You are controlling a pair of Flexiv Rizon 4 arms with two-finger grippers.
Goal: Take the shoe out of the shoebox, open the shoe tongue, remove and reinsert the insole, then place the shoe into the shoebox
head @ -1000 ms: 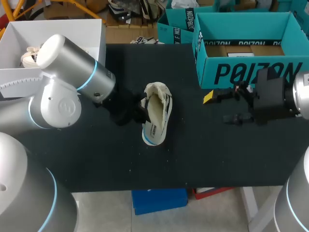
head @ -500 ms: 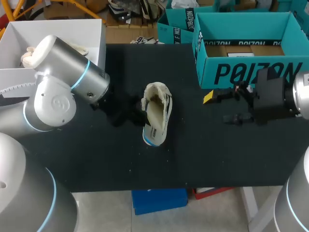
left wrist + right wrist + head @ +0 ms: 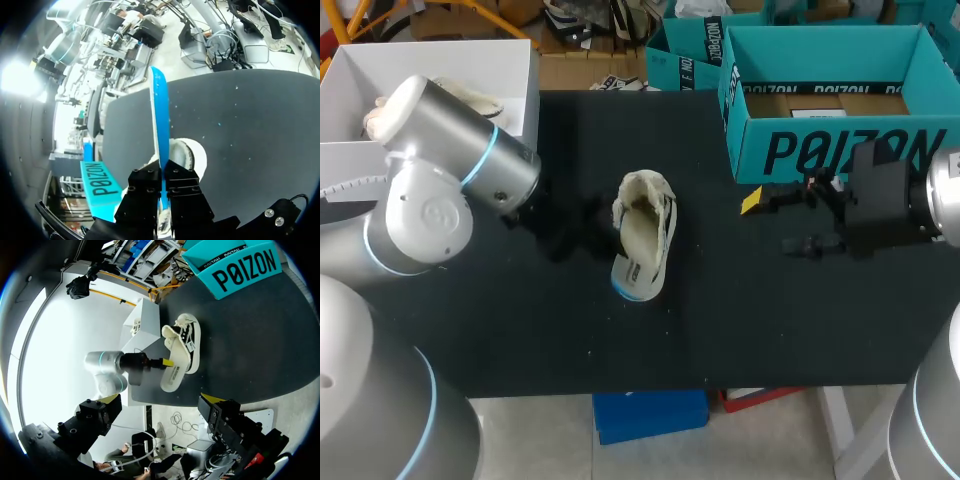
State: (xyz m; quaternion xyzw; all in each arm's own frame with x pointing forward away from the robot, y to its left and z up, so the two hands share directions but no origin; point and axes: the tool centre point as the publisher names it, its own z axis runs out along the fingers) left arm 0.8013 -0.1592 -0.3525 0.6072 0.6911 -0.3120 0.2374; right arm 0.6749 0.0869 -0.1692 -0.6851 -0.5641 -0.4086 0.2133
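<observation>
The left gripper (image 3: 162, 187) is clamped on the insole (image 3: 159, 115). Both fingers press its sides, and it stands on edge, blue underside showing, running out ahead of the fingers. The shoe (image 3: 645, 225) lies just beyond and under it, near the middle of the black table (image 3: 770, 330), upright on its sole with the opening facing up. Whether the insole's far end sits inside the shoe is hard to tell.

The right gripper (image 3: 790, 222) hangs over the table's right part, well apart from the shoe – its fingers are spread wide with nothing between them.

Farther back, the teal shoebox (image 3: 830, 150) stands open at the right rear of the table, just behind the right gripper. At the left rear stands a white box (image 3: 440, 60) with a second shoe (image 3: 380, 115) in it.
</observation>
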